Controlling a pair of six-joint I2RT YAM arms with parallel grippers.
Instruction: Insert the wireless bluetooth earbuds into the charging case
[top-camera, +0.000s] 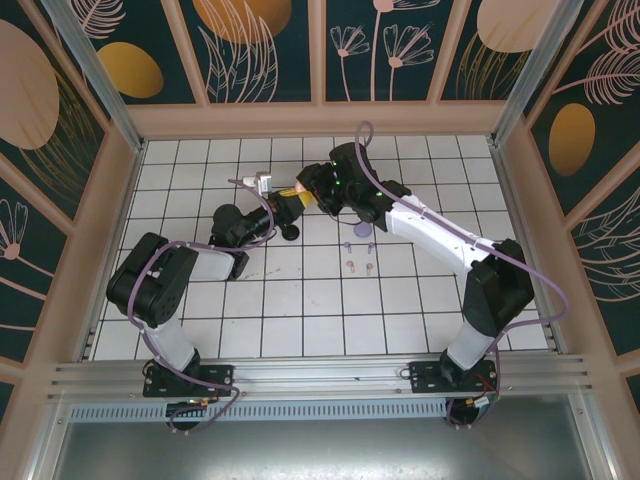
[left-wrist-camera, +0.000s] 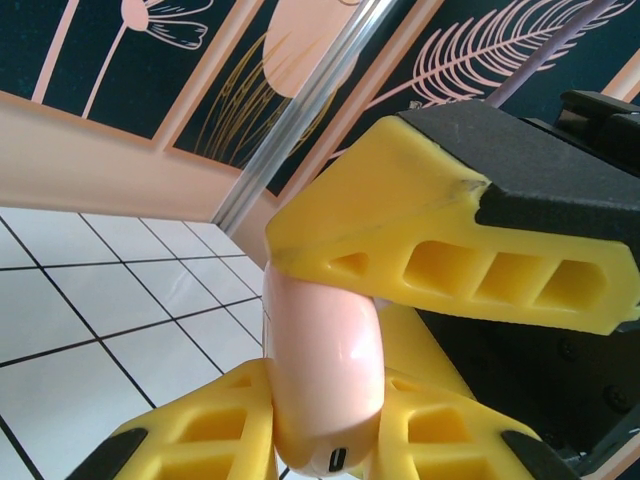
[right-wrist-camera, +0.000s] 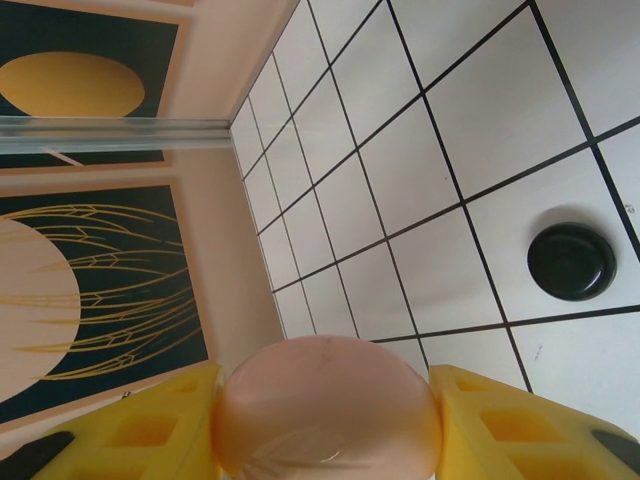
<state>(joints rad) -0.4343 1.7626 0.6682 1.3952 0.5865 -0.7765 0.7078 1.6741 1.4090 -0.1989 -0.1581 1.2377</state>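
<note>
Grip on the pinkish charging case is shared by both arms. The left gripper has its yellow fingers pressed against the case's lower sides. The case stands between them with a small port showing at its bottom end. The right gripper is clamped on the same case from the other direction, and its rounded shell bulges between the two pads. One right finger lies across the top of the case in the left wrist view.

From above, the two grippers meet just beyond the black round case, on the side away from the arm bases. That black case sits shut on the white tiled table, apart from both grippers, and the right wrist camera looks down on it.

To the right of the black round case lie two lavender earbuds, about level with it. Two pinkish-tan earbuds lie a little nearer the bases. A lavender shape just beyond the lavender pair may be another case, but it is too small to tell.
</note>
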